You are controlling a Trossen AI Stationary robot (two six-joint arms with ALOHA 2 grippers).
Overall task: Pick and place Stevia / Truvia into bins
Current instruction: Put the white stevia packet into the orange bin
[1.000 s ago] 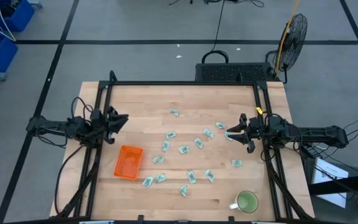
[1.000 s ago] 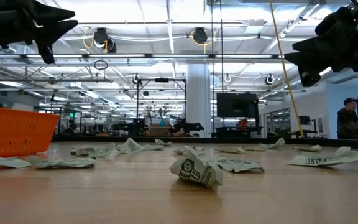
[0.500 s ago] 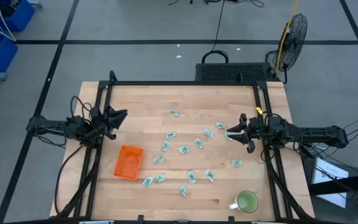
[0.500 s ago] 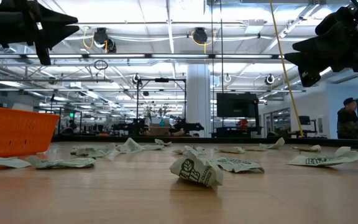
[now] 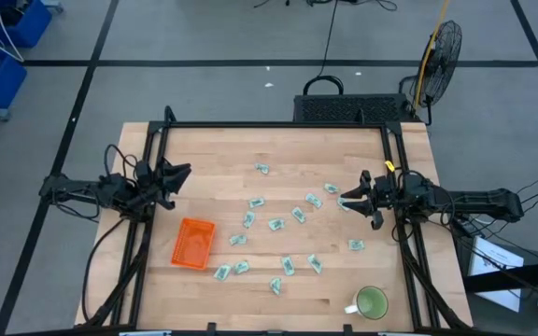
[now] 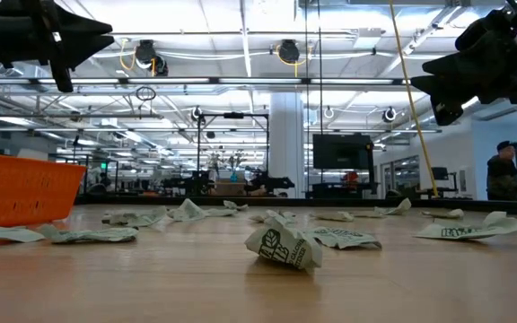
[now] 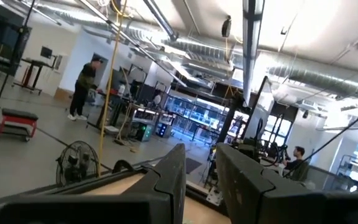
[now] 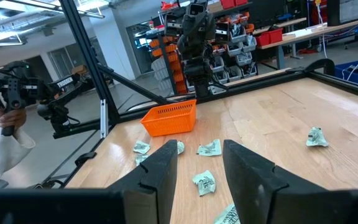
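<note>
Packets (image 5: 276, 224) lie scattered crumpled across the counter (image 5: 213, 149), none yet in the orange tray (image 5: 194, 243). Both grippers, left (image 5: 177, 176) and right (image 5: 348, 200), hover empty with jaws apart, likely ready to pick.

- Orange tray (image 6: 16, 187) cut off at the low view's left edge.
- Print on packets (image 5: 275, 224) beside the tray too small to read from above.
</note>
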